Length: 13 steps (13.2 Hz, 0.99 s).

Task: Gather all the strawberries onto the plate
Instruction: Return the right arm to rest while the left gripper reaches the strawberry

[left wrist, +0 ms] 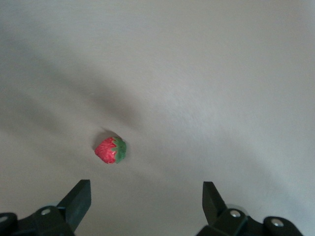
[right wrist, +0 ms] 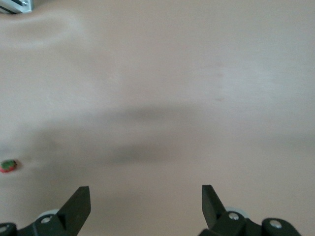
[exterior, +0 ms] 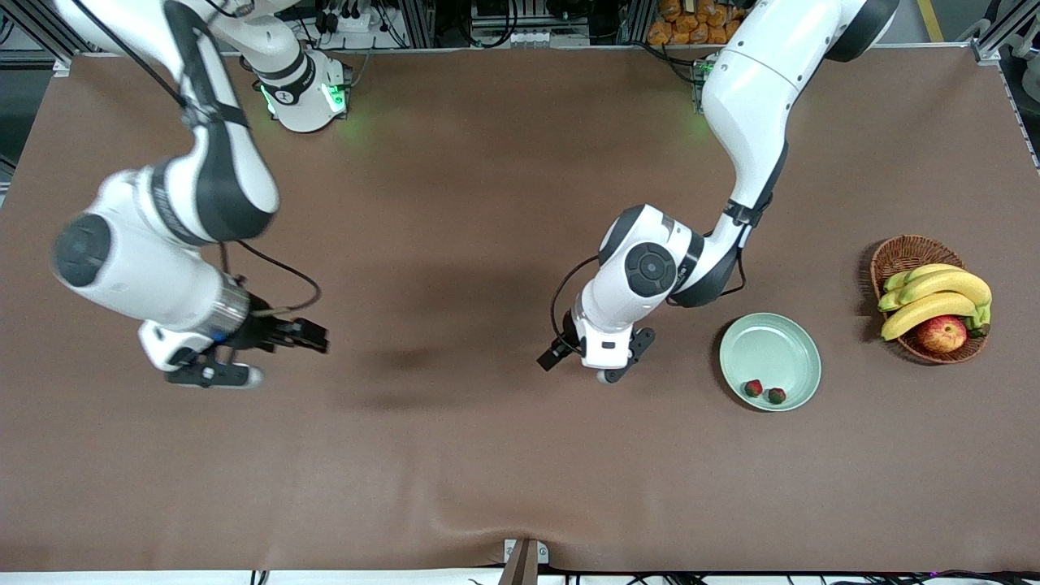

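The pale green plate [exterior: 780, 341] lies toward the left arm's end of the table, with two strawberries [exterior: 754, 387] [exterior: 777, 396] on its front part. In the left wrist view a third strawberry [left wrist: 110, 150] lies on the bare brown cloth, just ahead of my open left gripper [left wrist: 146, 194] and off to one side of it. In the front view that gripper [exterior: 621, 361] hangs over the cloth beside the plate, and its hand hides this berry. My right gripper [exterior: 213, 375] hangs open and empty over the right arm's end [right wrist: 146, 194]. A strawberry [right wrist: 8, 165] shows small at the right wrist view's edge.
A brown wicker basket [exterior: 902, 252] with bananas [exterior: 934, 294] and a red-yellow apple [exterior: 942, 333] stands at the left arm's end, past the plate. The cloth has a raised fold at the front edge [exterior: 520, 532].
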{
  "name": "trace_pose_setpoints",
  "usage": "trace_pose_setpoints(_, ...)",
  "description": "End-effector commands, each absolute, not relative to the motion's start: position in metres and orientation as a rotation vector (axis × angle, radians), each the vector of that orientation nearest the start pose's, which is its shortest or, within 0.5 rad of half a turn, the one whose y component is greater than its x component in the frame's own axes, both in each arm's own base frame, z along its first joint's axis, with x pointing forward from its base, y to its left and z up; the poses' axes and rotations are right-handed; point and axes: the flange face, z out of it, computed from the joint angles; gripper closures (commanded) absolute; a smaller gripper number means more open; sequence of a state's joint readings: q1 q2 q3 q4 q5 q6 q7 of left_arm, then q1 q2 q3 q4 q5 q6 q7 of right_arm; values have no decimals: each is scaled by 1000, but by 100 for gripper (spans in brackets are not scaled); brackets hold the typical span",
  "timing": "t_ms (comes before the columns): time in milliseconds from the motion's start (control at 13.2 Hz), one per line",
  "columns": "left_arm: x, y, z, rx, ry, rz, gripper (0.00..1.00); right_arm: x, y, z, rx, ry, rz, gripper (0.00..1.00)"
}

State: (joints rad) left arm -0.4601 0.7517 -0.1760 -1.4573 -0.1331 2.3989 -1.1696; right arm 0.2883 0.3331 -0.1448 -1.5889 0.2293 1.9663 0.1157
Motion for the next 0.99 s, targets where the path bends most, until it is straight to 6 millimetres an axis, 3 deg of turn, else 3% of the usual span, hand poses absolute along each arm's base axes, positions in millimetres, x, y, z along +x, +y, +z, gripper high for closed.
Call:
trace_pose_setpoints(0,614,-424,257,-3304,-774,-46,0,624,61,493,-2982,-41,-23,0)
trace_pose_setpoints(228,605,-430,238,-3230,-446,-192,0,592,-3,545,-3027,-102,17,0)
trace_pose_setpoints(531,595,-437,213,-3210,-250,-176,5,559,-19,588,-3119,-135,91,0)
trace_pose_setpoints(759,593,-436,201,-3202,-242,-154,23,554,-44,597,-3123,-189,75,0)
trace_pose_setpoints(910,591,-436,191,-3197,-244,-136,43,551,-50,603,-3121,-168,98,0)
